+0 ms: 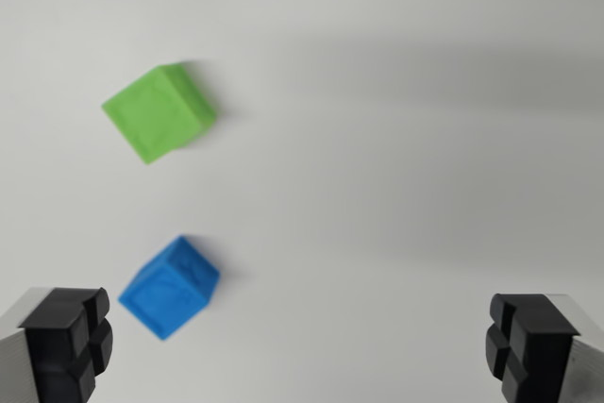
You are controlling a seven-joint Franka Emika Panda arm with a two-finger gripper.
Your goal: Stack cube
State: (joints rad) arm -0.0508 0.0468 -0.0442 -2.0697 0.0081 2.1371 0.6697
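Wrist view: the robot's gripper [302, 342] looks straight down on a plain white tabletop [425, 139], its two black fingers [71, 342] spread wide at the lower corners of the frame and holding nothing. The wide spread suggests an arm set up to take a cube rather than to carry one.

Two cubes lie on the tabletop, neither stacked. The blue cube [169, 287] sits just inside the finger on the wrist view's left, near it but not touching, and well apart from the finger on the wrist view's right. It is turned at an angle to the line between the fingers, so its faces do not square up with the pads; a grasp would likely call for a wrist turn or a shift toward the wrist view's left to centre it.

The green cube [160, 112] rests farther ahead of the fingers, beyond the blue one and roughly in line with it, also turned at an angle. The two cubes stand clearly apart, with bare tabletop between them.

Both cubes sit off to the wrist view's left of the gap between the fingers, so neither is yet centred for a pick. Which cube is meant to go on top cannot be told from the task; the blue one, being closer, looks the likelier first target. The picture is slightly soft, and a faint shadow band crosses the tabletop.
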